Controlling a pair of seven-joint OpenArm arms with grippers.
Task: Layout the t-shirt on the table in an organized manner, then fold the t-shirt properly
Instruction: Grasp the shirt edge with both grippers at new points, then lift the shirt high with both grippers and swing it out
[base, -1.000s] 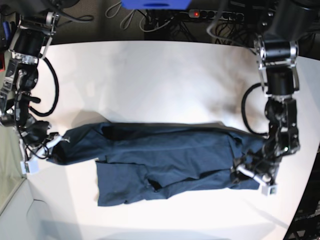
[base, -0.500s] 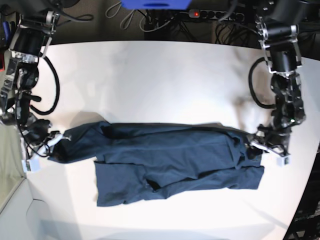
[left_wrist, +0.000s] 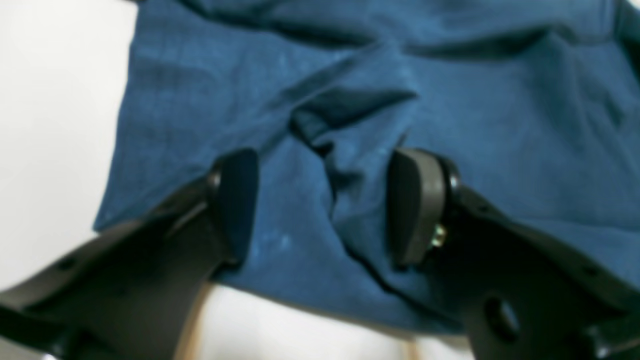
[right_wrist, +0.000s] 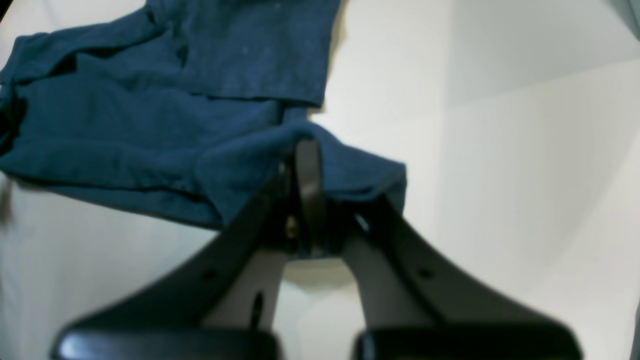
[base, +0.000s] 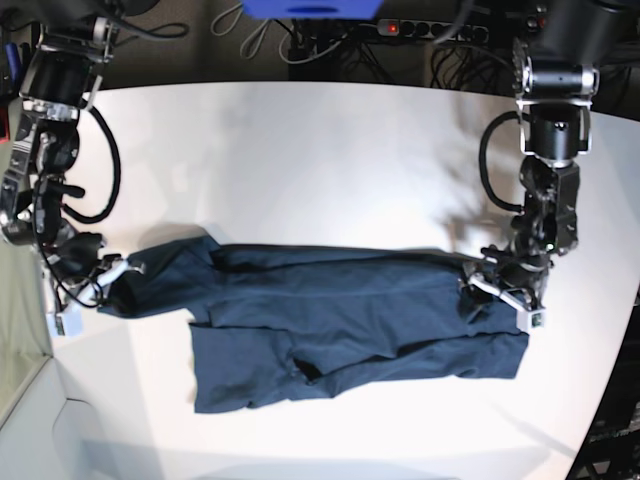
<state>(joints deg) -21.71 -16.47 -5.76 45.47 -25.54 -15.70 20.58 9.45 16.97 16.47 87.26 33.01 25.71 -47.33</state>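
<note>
The dark navy t-shirt (base: 340, 320) lies stretched sideways across the white table (base: 320, 150), rumpled, with a lower flap doubled over near the front. My right gripper (base: 108, 283) is at the shirt's left end. In the right wrist view this gripper (right_wrist: 307, 190) is shut on a bunched edge of the t-shirt (right_wrist: 150, 125), holding it well above the table. My left gripper (base: 497, 292) hovers over the shirt's right end. In the left wrist view it (left_wrist: 325, 205) stands open, its fingers (left_wrist: 415, 205) straddling a wrinkle of the t-shirt (left_wrist: 450, 100) without pinching it.
A power strip (base: 430, 30) with a red light, cables and a blue object (base: 310, 8) lie beyond the table's far edge. The table's curved edge (base: 608, 390) runs close on the right. A grey surface (base: 25, 430) shows at the lower left.
My left arm has moved from the shirt's near right corner back and inward over its right end, still open. The right gripper has kept its hold and drawn the left end slightly back.
</note>
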